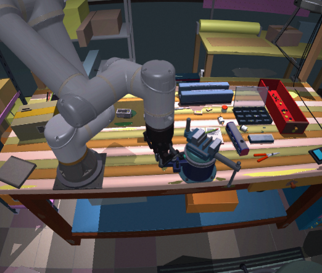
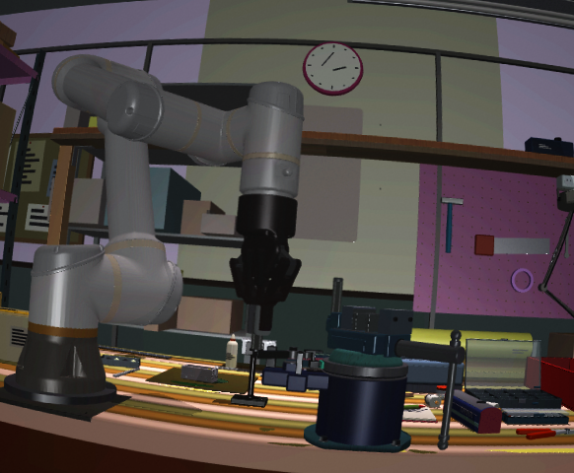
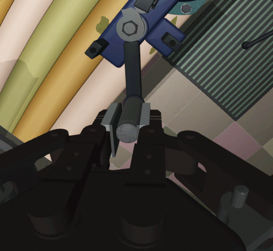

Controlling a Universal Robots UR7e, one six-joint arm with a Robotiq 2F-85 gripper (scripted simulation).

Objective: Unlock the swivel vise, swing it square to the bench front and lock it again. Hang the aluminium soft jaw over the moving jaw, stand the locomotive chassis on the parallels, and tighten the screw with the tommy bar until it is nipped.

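Note:
The swivel lock lever (image 3: 132, 79), a black bar with a knurled grip, sticks out from a hex pivot on the blue bracket (image 3: 138, 32) at the left foot of the swivel vise (image 1: 200, 154). The vise stands on a round dark base near the bench front, its jaws (image 1: 205, 137) turned at an angle. Its screw and tommy bar (image 1: 234, 173) reach out over the front edge. The purple locomotive chassis (image 1: 237, 142) lies on the bench to the right of the vise. My gripper (image 3: 127, 123) points down just left of the vise and is closed on the lever's knurled end.
Behind the vise lie two blue coaches (image 1: 205, 92), a dark parts tray (image 1: 252, 115) and a red bin (image 1: 282, 105). Red pliers (image 1: 264, 157) lie right of the chassis. My arm's base (image 1: 79, 171) stands to the left, and a grey pad (image 1: 14, 171) lies at the left bench end.

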